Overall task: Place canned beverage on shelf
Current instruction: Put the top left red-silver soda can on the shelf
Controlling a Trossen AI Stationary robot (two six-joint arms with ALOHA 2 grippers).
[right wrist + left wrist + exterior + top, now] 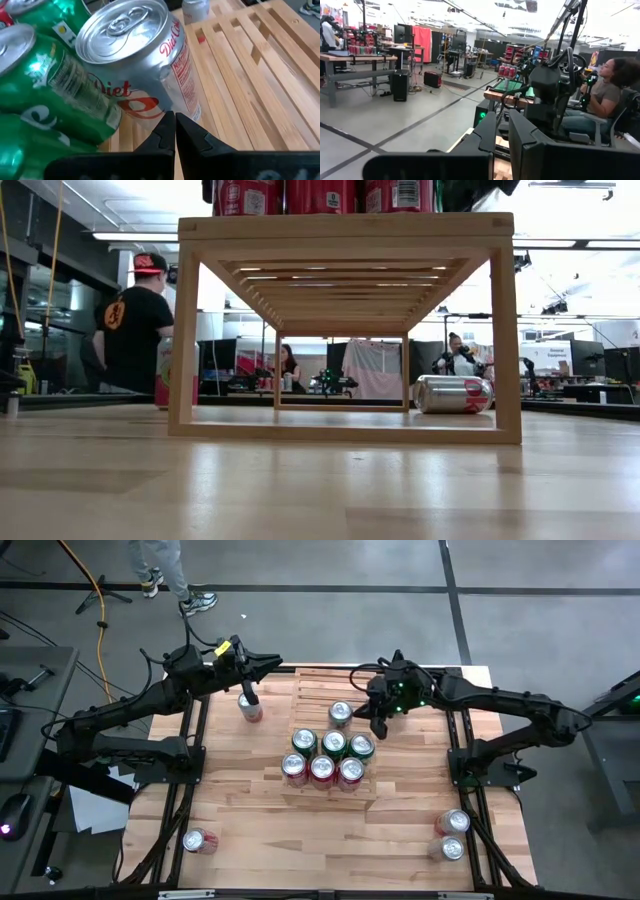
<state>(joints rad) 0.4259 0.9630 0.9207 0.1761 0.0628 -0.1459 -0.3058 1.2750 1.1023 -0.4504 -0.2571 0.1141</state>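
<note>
Shelf (322,710) sits mid-counter, a pale slatted rack; taken as the landmark here. On its near part: three red cans (321,770) in the front row, three green cans (333,744) in the row behind, and one silver Diet Coke can (340,714) alone behind those, standing upright. Right gripper (379,726) hangs just beside that silver can, on the shelf's right side, fingers (189,135) pressed together with nothing between them; in the right wrist view the fingertips sit close against the lower wall of the can, whether actually touching cannot be told. Left gripper (247,690) is off the shelf's far-left corner, directly above a red-and-silver can (250,708) that stands on the counter (240,800) just left of the shelf; its fingers (487,135) are also pressed together, empty, pointing out toward the room. More cans well apart from the shelf: one standing upright toward the near-left of the counter, two more (451,834) toward the near-right. Low view looks under the shelf frame; a silver can lies on its side (452,394) beyond it. People in the room behind the counter, one in a black shirt (131,328).
</note>
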